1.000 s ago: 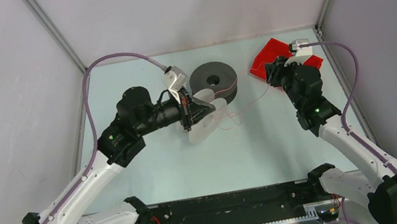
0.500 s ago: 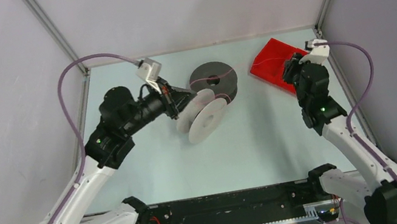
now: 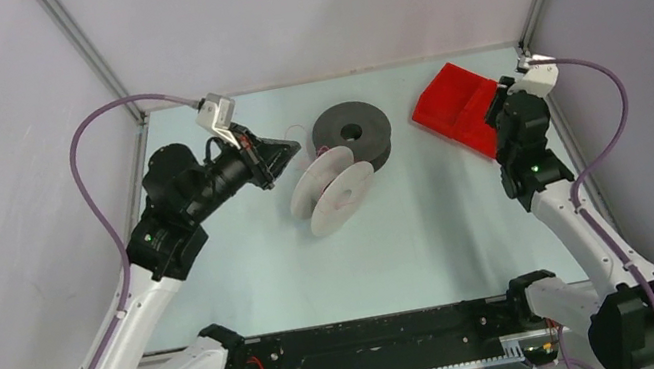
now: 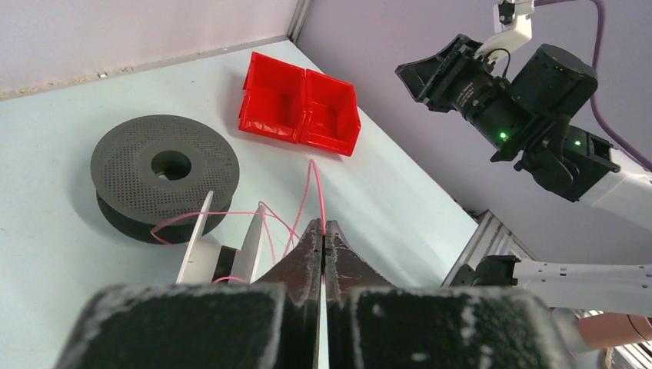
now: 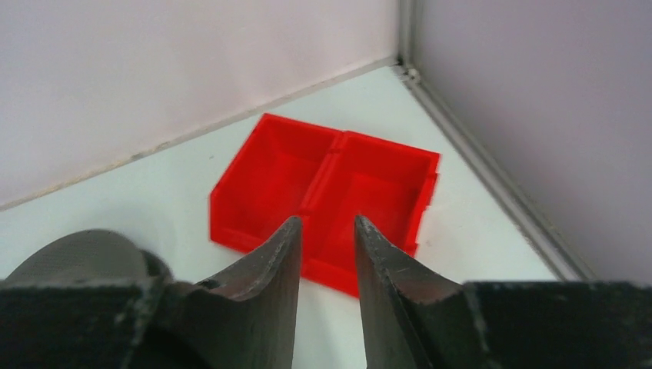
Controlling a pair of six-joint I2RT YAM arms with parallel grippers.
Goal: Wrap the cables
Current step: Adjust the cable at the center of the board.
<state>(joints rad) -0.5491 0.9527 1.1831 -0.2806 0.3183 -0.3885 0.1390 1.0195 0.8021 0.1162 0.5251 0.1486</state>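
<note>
A dark grey spool (image 3: pixel 352 132) lies flat at the back of the table. A white spool (image 3: pixel 335 193) stands tilted on its flange edges just in front of it. My left gripper (image 3: pixel 289 148) is left of both spools, shut on a thin pink filament (image 4: pixel 317 188). In the left wrist view the strand leaves the shut fingertips (image 4: pixel 324 227), loops out, and runs back across the white spool (image 4: pixel 219 250) and the dark grey spool (image 4: pixel 165 173). My right gripper (image 5: pixel 328 224) is open and empty, hovering near the red bin (image 5: pixel 323 184).
The red two-compartment bin (image 3: pixel 454 109) sits at the back right by the wall corner; it also shows in the left wrist view (image 4: pixel 300 111). The right arm (image 4: pixel 523 115) hangs above the table's right side. Walls and metal frame rails border the table.
My left gripper has swung left and back, away from the spools, drawing the filament with it. My right arm has pulled back toward the right wall, uncovering the red bin.
</note>
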